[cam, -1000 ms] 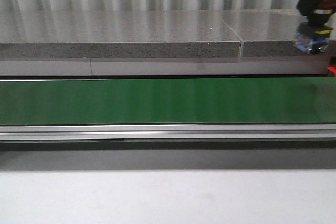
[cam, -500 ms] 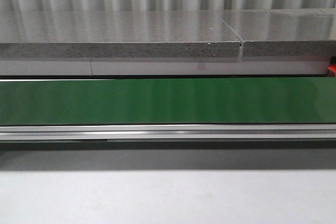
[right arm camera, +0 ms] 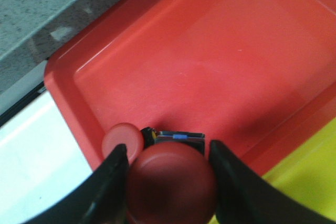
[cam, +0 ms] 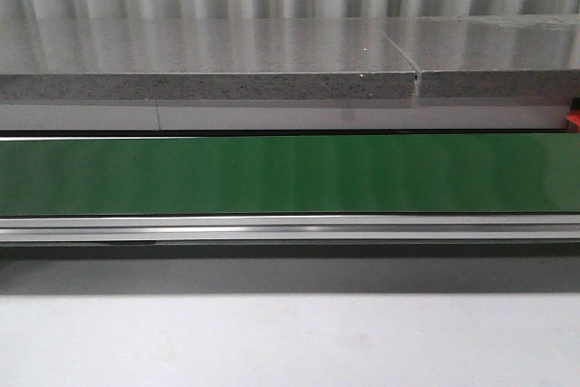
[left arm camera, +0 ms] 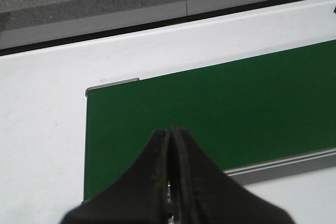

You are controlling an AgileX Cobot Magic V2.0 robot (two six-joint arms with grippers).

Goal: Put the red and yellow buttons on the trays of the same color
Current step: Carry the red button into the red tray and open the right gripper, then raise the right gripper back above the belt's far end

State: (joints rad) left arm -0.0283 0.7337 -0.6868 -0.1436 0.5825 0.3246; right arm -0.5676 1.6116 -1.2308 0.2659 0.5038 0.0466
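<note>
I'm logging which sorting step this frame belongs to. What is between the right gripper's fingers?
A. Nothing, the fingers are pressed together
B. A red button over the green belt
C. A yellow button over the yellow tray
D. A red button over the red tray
D: in the right wrist view the right gripper has a round red button between its fingers, above the red plastic tray.
</note>
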